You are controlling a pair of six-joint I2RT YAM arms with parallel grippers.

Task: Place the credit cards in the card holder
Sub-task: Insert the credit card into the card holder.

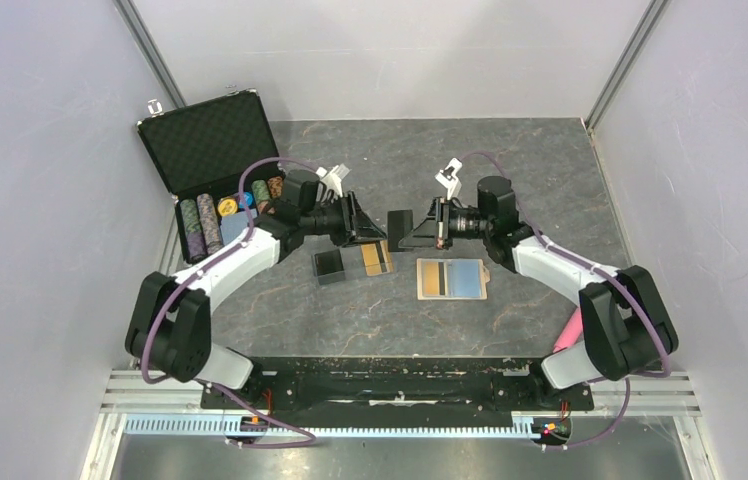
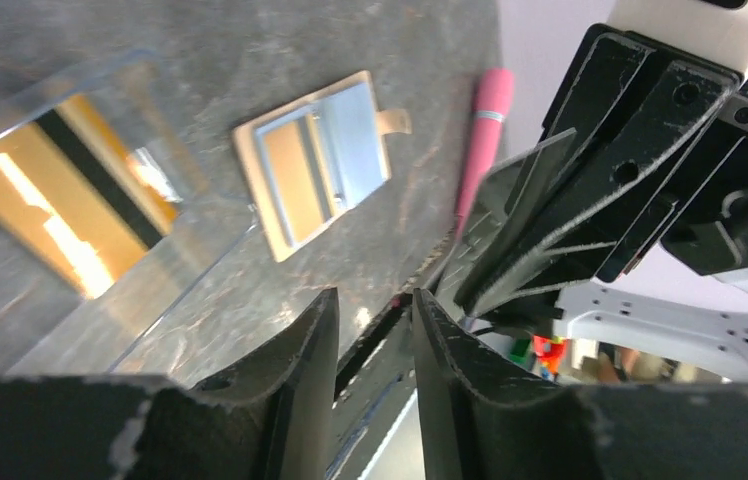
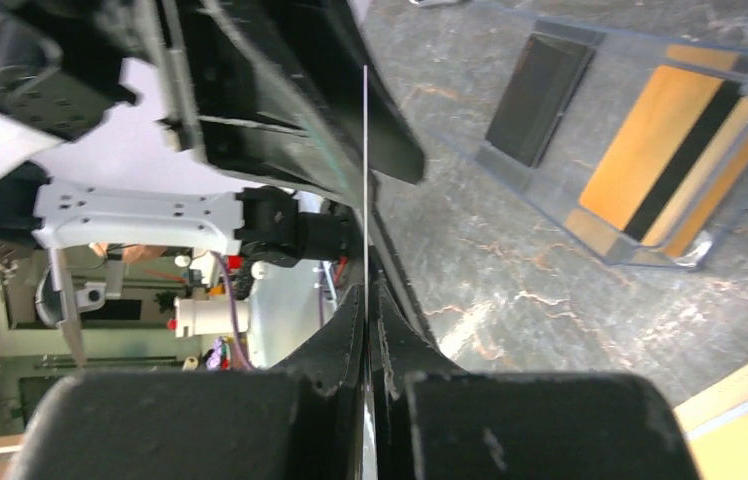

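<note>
1. A black foam-lined case (image 1: 212,140) with rows of poker chips (image 1: 212,218) stands open behind the left end effector (image 1: 362,224). A pink pen (image 2: 485,125) lies well off to the right, by the right arm's base.
2. A clear plastic sleeve (image 3: 590,215) lies on the tabletop (image 1: 530,170) just below the left end effector's tips. It holds a black rectangle (image 3: 535,95) and the gold card (image 3: 665,160).
3. The gold card lies flat, with its black stripe and long axis running away from the arm bases.
4. The left end effector's fingers are spread a little, with nothing between them.
5. The right end effector (image 3: 368,290) is pressed together on a thin dark card (image 2: 535,175), held broad face up between the two end effectors. It may be the black credit card; it shows almost edge-on only from the right wrist.
6. The card holder (image 1: 452,278) lies open and flat below the right end effector, blue lining up. Its long axis runs left to right, with the tab to the right.
</note>
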